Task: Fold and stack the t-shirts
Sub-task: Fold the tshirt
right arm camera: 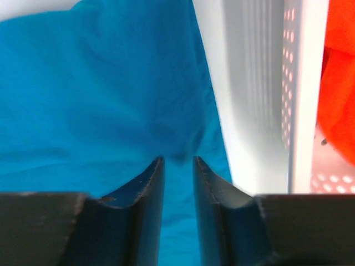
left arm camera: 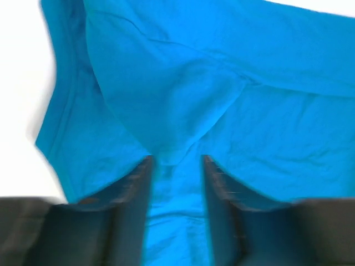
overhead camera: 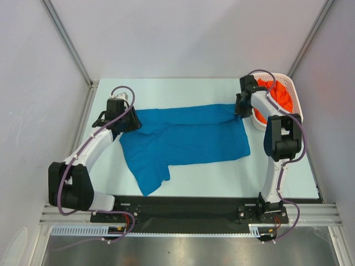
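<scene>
Across the table (overhead camera: 222,177), the blue t-shirt (overhead camera: 188,138) stretches left to right between the arms, left end effector (overhead camera: 132,122) releasing its left end, right end effector (overhead camera: 238,113) its far-right corner by the basket (overhead camera: 258,125).

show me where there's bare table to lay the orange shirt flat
Bare table: the far strip between the blue t-shirt and the back wall, and the near-right patch between its hem, the black rail and the right arm. Crowded: the lattice basket corner by the right tool.

Top camera overlooks the table (overhead camera: 222,177); wrist cameras closely face the blue t-shirt (overhead camera: 183,138).
</scene>
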You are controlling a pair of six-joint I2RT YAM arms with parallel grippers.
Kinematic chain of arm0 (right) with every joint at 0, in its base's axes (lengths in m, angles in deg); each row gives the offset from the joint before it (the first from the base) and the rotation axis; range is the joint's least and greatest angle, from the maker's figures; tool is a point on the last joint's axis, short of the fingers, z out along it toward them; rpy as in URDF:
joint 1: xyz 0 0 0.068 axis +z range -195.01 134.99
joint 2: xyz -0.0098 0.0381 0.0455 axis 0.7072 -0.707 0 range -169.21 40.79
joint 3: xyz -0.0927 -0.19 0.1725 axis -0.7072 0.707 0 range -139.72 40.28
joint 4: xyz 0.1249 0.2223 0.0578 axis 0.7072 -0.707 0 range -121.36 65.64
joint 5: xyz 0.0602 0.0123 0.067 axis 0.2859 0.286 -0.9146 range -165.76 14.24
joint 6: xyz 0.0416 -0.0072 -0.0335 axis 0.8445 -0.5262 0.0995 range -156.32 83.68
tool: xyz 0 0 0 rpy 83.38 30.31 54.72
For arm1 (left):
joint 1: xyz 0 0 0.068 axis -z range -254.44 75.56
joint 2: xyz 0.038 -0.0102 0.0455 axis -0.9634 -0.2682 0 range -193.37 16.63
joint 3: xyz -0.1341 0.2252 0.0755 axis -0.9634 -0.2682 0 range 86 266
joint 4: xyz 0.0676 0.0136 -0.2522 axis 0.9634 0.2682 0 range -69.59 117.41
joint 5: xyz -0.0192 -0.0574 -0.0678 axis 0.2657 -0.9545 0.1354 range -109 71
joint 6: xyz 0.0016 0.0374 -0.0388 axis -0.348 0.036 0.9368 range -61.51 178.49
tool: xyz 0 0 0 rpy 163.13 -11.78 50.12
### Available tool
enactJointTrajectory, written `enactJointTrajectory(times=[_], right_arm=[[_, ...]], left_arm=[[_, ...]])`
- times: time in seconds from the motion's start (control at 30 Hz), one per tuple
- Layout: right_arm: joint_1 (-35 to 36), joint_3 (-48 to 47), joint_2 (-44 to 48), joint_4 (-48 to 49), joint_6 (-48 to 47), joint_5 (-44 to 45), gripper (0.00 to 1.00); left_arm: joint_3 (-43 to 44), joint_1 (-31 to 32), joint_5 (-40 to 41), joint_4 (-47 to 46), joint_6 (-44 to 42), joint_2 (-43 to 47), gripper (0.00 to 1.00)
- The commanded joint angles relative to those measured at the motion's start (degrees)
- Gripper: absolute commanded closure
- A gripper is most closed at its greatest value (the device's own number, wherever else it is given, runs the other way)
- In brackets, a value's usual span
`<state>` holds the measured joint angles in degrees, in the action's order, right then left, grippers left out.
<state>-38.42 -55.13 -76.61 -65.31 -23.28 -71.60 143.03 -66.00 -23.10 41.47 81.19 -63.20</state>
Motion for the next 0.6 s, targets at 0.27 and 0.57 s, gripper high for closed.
enactJointTrajectory(times=[0.27,0.57], right_arm=[[0.4,-14.1,-3.9,7.0,0.5,-2.3,0.27],[-2.5,-39.1,-22.4,-1.8,-1.5,-2.8,0.42]], left_arm=[[6.8,-9.8,-1.3,-3.5,8.5,-6.8,0.34],[25.8,-12.6,-3.3,4.8,14.2,-24.7,0.46]])
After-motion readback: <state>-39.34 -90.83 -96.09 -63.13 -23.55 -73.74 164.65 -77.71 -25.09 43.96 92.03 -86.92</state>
